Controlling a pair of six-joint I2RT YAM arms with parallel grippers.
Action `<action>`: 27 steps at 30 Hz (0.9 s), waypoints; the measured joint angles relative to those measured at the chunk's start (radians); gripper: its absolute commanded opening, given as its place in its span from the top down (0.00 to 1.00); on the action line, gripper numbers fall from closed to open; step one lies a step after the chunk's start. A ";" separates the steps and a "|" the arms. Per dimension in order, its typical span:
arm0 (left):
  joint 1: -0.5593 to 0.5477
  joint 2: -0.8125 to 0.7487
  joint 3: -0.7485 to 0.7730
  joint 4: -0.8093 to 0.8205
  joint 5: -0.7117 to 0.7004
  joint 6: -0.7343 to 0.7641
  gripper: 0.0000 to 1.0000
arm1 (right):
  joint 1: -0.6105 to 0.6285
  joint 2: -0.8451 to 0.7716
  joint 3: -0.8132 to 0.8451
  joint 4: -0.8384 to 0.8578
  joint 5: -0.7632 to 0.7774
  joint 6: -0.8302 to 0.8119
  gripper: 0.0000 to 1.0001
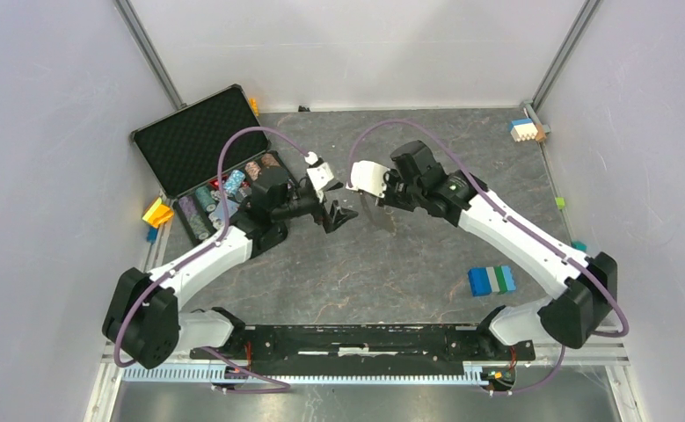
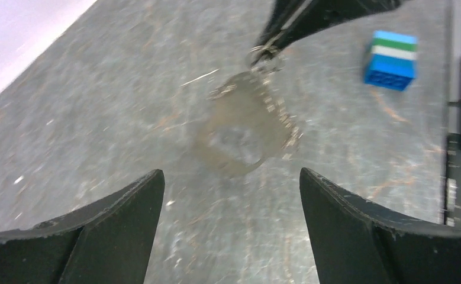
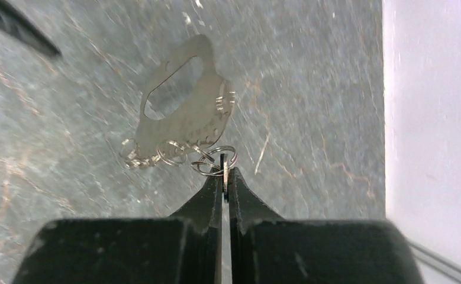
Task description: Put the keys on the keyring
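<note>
The keyring (image 3: pixel 183 109), a flat grey-tan D-shaped loop with a jagged edge, hangs above the table from small split rings (image 3: pixel 213 158). My right gripper (image 3: pixel 223 173) is shut on a thin flat metal piece, seen edge-on, that these rings pass through. I cannot tell whether that piece is the key; no black key head shows. In the top view the right gripper (image 1: pixel 367 204) holds the keyring (image 1: pixel 376 217) mid-table. My left gripper (image 1: pixel 338 216) is just left of it, open and empty. In the left wrist view the keyring (image 2: pixel 248 127) hangs ahead of the open left gripper (image 2: pixel 231 180).
A black case (image 1: pixel 200 141) with poker chips lies open at the back left, with yellow blocks (image 1: pixel 156 211) beside it. A blue, green and white block (image 1: pixel 491 280) sits at the right and also shows in the left wrist view (image 2: pixel 390 59). More blocks (image 1: pixel 525 130) are at the back right.
</note>
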 measured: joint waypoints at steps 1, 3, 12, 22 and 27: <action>0.004 -0.006 0.012 -0.040 -0.039 0.015 0.08 | 0.000 0.018 0.004 -0.006 0.036 -0.007 1.00; 0.014 -0.021 0.019 -0.093 -0.105 0.031 0.08 | 0.001 0.053 0.018 -0.021 0.080 -0.016 1.00; 0.180 -0.079 0.021 -0.267 -0.293 0.020 0.07 | 0.030 0.186 0.108 -0.013 0.066 -0.010 1.00; 0.238 -0.154 0.021 -0.338 -0.389 0.016 0.00 | 0.033 0.271 0.123 0.029 0.017 0.009 1.00; 0.238 -0.154 0.021 -0.356 -0.385 0.016 0.00 | -0.072 0.350 0.075 0.076 0.026 -0.009 1.00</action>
